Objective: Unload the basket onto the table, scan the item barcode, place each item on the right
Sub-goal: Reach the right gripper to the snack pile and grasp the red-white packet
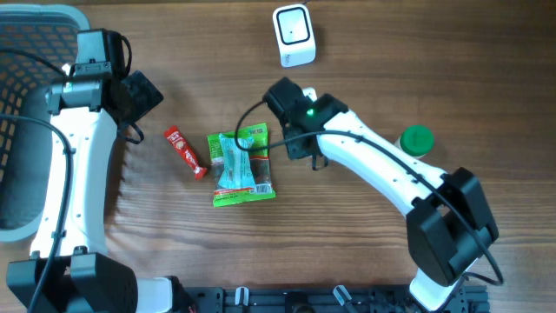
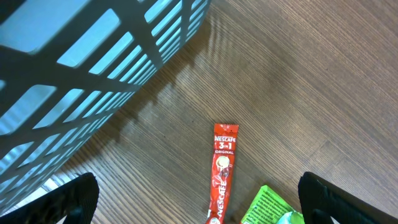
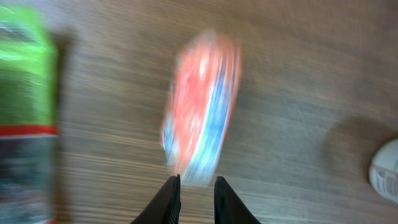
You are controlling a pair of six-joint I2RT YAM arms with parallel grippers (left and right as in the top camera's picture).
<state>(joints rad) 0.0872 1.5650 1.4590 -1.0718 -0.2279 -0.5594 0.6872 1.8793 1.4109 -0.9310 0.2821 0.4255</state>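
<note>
A blurred red and blue packet (image 3: 202, 106) shows in the right wrist view, its lower edge between the tips of my right gripper (image 3: 196, 183). The fingers are nearly together above it. In the overhead view, my right gripper (image 1: 282, 96) is just below the white scanner (image 1: 294, 35) and hides the packet. My left gripper (image 2: 198, 198) is wide open and holds nothing. It hangs over a red Nescafé stick (image 2: 224, 171), which also lies on the table in the overhead view (image 1: 185, 149).
A green snack packet (image 1: 241, 167) lies mid-table beside the red stick. It is seen at the lower right of the left wrist view (image 2: 267, 208). A grey slatted basket (image 1: 26, 130) fills the left edge. A green-lidded container (image 1: 417, 139) stands at the right.
</note>
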